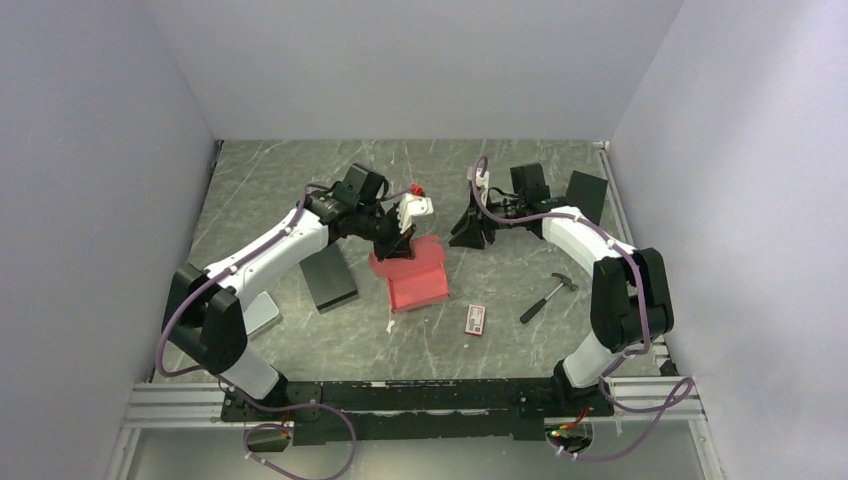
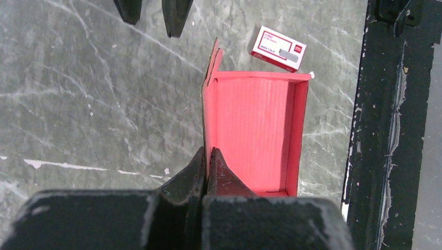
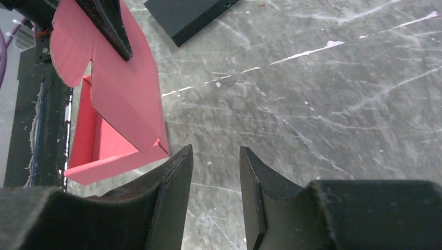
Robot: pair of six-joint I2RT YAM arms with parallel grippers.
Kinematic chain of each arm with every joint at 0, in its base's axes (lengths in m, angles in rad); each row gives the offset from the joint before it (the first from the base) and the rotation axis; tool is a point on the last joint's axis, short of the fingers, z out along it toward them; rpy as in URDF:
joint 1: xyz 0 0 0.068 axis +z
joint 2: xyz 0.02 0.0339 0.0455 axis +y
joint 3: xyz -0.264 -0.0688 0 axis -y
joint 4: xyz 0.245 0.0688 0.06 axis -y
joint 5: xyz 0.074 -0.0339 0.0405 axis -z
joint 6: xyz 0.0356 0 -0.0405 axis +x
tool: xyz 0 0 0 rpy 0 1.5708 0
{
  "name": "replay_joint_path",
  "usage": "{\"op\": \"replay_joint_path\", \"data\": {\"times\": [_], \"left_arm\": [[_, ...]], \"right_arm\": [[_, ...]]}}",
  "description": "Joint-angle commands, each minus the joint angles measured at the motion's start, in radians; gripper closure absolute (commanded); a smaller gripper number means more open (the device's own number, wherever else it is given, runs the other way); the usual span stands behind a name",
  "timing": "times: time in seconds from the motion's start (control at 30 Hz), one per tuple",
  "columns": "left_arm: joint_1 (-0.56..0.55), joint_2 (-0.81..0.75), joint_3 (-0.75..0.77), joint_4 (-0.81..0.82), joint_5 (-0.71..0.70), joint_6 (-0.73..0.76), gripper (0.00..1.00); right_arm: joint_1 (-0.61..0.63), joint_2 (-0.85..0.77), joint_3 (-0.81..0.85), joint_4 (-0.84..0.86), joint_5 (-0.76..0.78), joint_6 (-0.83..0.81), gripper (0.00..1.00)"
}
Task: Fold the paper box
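The paper box point(image 1: 418, 275) lies near the middle of the table point(image 1: 300, 180), between the two arms, with a black box point(image 1: 330, 277) just beside it on the left. A small red-and-white packet point(image 1: 476, 320) sits near its near right corner, and a hammer point(image 1: 548, 297) lies farther right, well apart. It is a half-formed tray with its open side up. Its long axis runs from left to right, slightly slanted, and its right end is the one nearer the packet point(image 2: 279, 48). The left tool point(image 2: 209, 156) is closed on the raised lid at the far side of the box point(image 2: 250, 130), pinching the thin card between both fingers. The right tool point(image 3: 215, 151) hangs well above the table just beside the box's far right corner point(image 3: 120, 88) with its jaws apart and nothing between them, only bare table showing in the gap.
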Motion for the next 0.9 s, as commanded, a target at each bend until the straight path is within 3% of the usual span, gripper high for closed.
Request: {"op": "replay_joint_path", "data": {"times": [0.0,0.23,0.6,0.87], "left_arm": [[-0.009,-0.037,-0.027,0.098,0.065,-0.006,1.00],[-0.011,-0.031,-0.015,0.079,0.071,0.000,1.00],[-0.011,-0.031,-0.016,0.080,0.088,0.002,1.00],[-0.012,-0.046,-0.025,0.092,0.128,0.006,1.00]], "right_arm": [[0.016,-0.042,0.044,-0.072,-0.074,-0.105,0.58],[0.059,-0.068,0.067,-0.192,-0.145,-0.222,0.55],[0.077,-0.084,0.065,-0.217,-0.162,-0.248,0.48],[0.106,-0.064,0.083,-0.247,-0.170,-0.264,0.51]]}}
